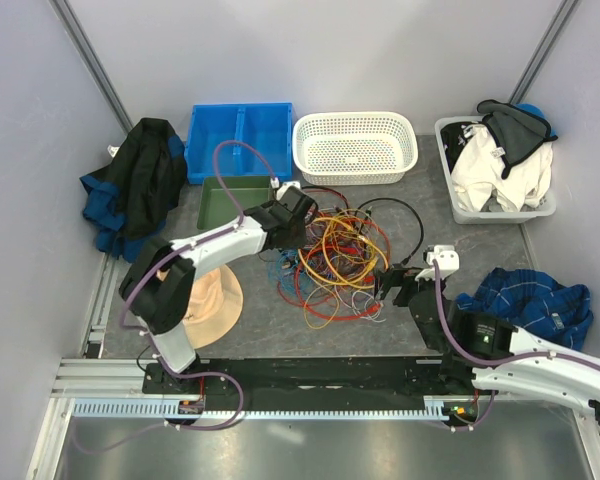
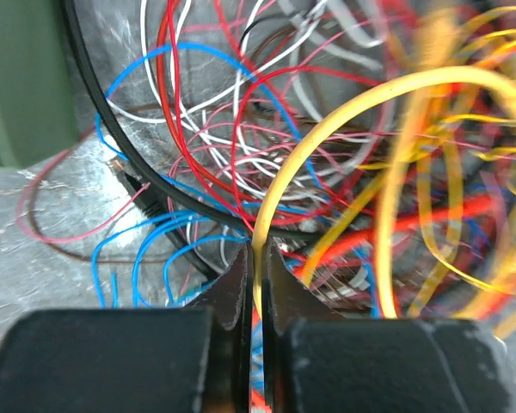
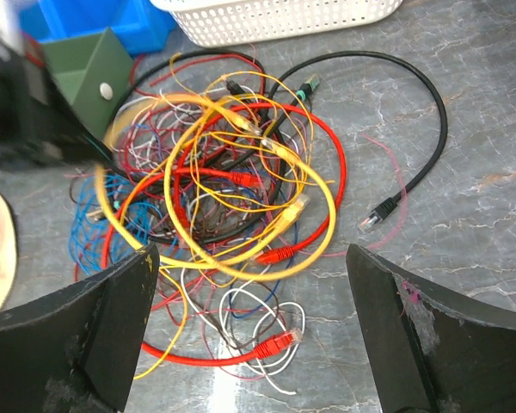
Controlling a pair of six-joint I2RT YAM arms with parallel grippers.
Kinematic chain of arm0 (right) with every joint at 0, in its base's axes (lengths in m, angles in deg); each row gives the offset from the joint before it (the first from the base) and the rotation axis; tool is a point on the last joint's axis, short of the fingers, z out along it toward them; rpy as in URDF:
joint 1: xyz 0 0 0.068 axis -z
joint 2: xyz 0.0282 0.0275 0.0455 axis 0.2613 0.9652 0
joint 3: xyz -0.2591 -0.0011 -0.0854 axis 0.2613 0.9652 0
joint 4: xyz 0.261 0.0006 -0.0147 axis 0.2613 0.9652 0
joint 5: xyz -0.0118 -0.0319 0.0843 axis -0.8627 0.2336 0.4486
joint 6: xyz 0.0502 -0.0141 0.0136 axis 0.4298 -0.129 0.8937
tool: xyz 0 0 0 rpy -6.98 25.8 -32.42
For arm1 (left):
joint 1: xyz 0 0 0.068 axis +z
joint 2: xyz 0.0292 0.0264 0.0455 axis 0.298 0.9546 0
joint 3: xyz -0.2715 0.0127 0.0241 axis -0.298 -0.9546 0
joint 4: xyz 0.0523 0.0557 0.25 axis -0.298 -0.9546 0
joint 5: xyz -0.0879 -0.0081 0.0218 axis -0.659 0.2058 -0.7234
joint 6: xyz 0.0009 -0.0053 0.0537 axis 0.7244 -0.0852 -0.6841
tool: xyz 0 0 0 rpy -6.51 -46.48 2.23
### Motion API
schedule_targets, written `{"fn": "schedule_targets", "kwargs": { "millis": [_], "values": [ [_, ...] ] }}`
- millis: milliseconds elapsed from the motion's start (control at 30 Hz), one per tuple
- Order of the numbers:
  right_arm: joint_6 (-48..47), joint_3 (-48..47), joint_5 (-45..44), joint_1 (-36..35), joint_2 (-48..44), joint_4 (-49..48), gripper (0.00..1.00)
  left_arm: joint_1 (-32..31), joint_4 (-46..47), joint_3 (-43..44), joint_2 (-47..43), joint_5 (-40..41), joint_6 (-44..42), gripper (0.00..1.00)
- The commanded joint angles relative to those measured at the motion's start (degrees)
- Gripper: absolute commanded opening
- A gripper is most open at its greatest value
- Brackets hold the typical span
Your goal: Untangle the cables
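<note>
The cables [image 1: 338, 255] lie in one tangle of yellow, red, black, blue and white wires in the middle of the table. My left gripper [image 1: 292, 214] is at the tangle's upper left edge and is shut on a yellow cable [image 2: 327, 138], which runs up between the fingers [image 2: 285, 280]. My right gripper [image 1: 392, 285] is open and empty at the tangle's right side; in its wrist view the tangle [image 3: 224, 198] lies ahead of the fingers [image 3: 112, 301], with a red plug [image 3: 273, 344] nearest.
A green tray [image 1: 230, 198] and a blue bin [image 1: 238, 135] stand behind the left gripper. A white basket [image 1: 355, 147] is at the back, a grey bin of clothes [image 1: 500, 170] at back right, blue cloth [image 1: 525, 300] right, a tan hat [image 1: 212, 300] left.
</note>
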Motion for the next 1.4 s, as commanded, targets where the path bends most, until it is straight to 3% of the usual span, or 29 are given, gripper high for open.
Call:
{"fn": "schedule_targets", "kwargs": {
  "millis": [0,267,767,967,1200,1367],
  "values": [
    [0.0,-1.3,-0.2,-0.1,2.1,-0.2,0.98,-0.3,0.4,4.6,-10.5,0.5,-4.3,0.02],
    [-0.5,-2.9,0.9,-0.1,2.1,-1.4,0.98,-1.0,-4.1,11.6,-21.2,0.3,-8.3,0.02],
    [-1.5,-4.8,1.4,-0.2,-5.1,1.3,0.96,-1.0,-9.4,29.6,-22.2,6.1,-17.0,0.02],
    [-1.1,-5.4,0.6,-0.1,-10.1,3.6,0.96,-1.1,-14.9,35.4,-16.2,1.3,-18.5,0.02],
    [-2.1,-5.4,-2.3,-0.1,-14.3,4.0,0.96,-2.0,-17.1,36.3,-16.8,-4.1,-24.1,0.02],
    [-7.6,-5.3,-5.3,-0.1,-14.0,-3.5,0.97,-2.2,-19.3,35.3,-19.5,-12.2,-27.5,0.02]
  ]
}}
